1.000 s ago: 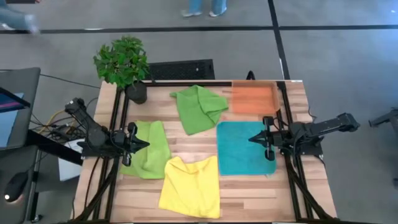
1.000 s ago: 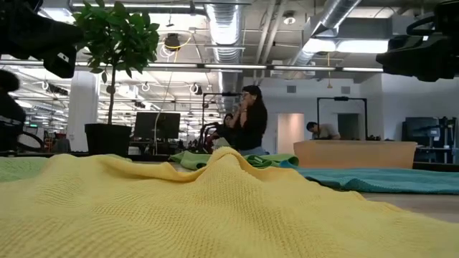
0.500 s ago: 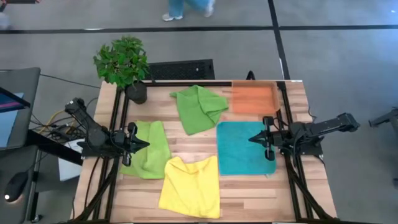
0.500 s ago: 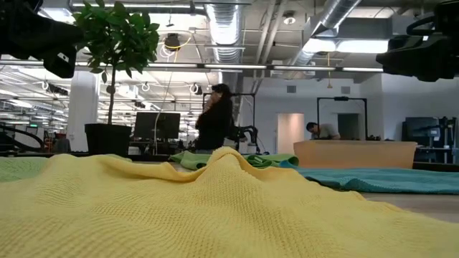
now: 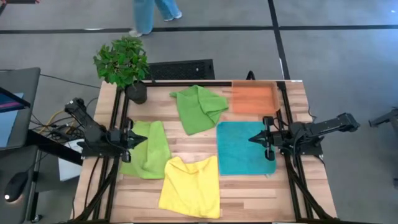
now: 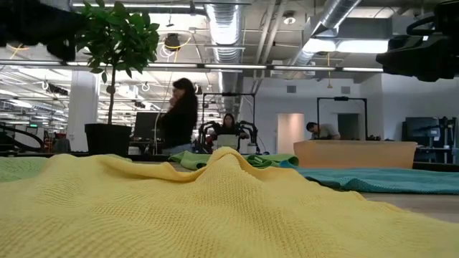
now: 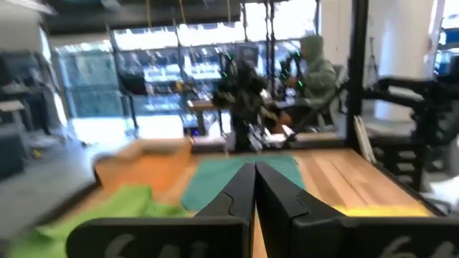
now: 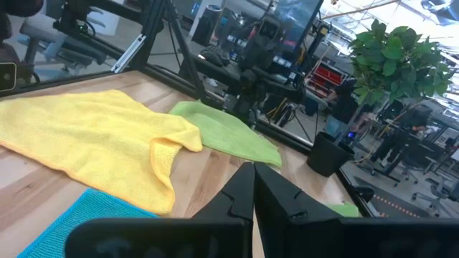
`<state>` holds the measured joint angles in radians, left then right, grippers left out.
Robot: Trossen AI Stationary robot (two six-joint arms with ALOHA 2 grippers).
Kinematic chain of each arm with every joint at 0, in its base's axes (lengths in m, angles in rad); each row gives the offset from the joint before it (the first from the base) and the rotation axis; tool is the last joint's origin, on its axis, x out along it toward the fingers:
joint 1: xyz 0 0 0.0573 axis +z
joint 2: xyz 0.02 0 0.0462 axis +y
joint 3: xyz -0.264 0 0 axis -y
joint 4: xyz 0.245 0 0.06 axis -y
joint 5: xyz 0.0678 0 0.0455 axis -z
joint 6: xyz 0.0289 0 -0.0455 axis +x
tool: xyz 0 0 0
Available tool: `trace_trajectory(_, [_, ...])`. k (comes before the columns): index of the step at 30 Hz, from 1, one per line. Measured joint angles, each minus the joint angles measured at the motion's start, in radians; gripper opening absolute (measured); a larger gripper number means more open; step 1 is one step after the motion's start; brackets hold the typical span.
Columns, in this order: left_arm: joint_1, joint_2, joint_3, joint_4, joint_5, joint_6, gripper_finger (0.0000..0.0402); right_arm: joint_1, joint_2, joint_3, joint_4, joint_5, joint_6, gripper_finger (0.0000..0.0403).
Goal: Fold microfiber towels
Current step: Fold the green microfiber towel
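Four microfiber towels lie flat on the wooden table: a lime one (image 5: 149, 150) at the left, a green one (image 5: 199, 107) with a folded-over corner at the far middle, a teal one (image 5: 241, 148) at the right, and a rumpled yellow one (image 5: 189, 185) at the near edge. My left gripper (image 5: 142, 138) hangs shut over the lime towel's left part, pointing level toward the table's middle. My right gripper (image 5: 252, 138) hangs shut above the teal towel, pointing level at the left one. In the wrist views both pairs of fingers (image 7: 254, 175) (image 8: 252, 175) are closed with nothing between them.
A shallow orange tray (image 5: 254, 98) sits at the far right corner. A potted plant (image 5: 122, 62) stands at the far left corner. Black frame rails (image 5: 118, 112) run along the table's left and right sides. A person (image 6: 179, 115) walks in the room beyond.
My left gripper has risen a little above the lime towel and rolled about its own pointing line, staying shut. The towels have not moved. A person has walked across the room behind the table.
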<state>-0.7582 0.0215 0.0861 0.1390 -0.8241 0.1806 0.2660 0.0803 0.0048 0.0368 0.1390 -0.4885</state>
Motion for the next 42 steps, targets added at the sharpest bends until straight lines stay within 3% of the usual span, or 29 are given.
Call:
trace_trajectory(4, [0.000,0.005,0.079,-0.063,-0.049,0.062,0.0000,0.000,0.000,0.000,0.000,0.000,0.000,0.0033])
trace_trajectory(7, [0.000,0.030,0.132,-0.128,-0.155,0.071,0.0000,0.000,0.000,0.000,0.000,0.000,0.000,0.0033])
trace_trajectory(10, [0.001,0.082,0.165,-0.183,-0.279,0.037,0.0000,0.000,0.000,0.000,0.000,0.000,0.000,0.0033])
trace_trajectory(14, [0.001,0.160,0.196,-0.184,-0.318,-0.029,0.0000,0.000,0.000,0.000,0.000,0.000,0.000,0.0033])
trace_trajectory(21, [0.001,0.353,0.297,-0.255,-0.314,-0.125,0.0000,0.000,0.000,0.000,0.000,0.000,0.000,0.0033])
trace_trajectory(28, [0.002,0.493,0.439,-0.422,-0.222,-0.242,0.0000,0.000,0.000,0.000,0.000,0.000,0.000,0.0033])
trace_trajectory(37, [0.075,0.530,0.494,-0.645,-0.032,-0.611,0.0000,0.000,0.000,0.000,0.001,0.000,0.000,0.0033])
trace_trajectory(42, [0.098,0.531,0.494,-0.683,-0.009,-0.652,0.0000,0.000,0.000,0.000,0.032,0.000,0.016,0.0033])
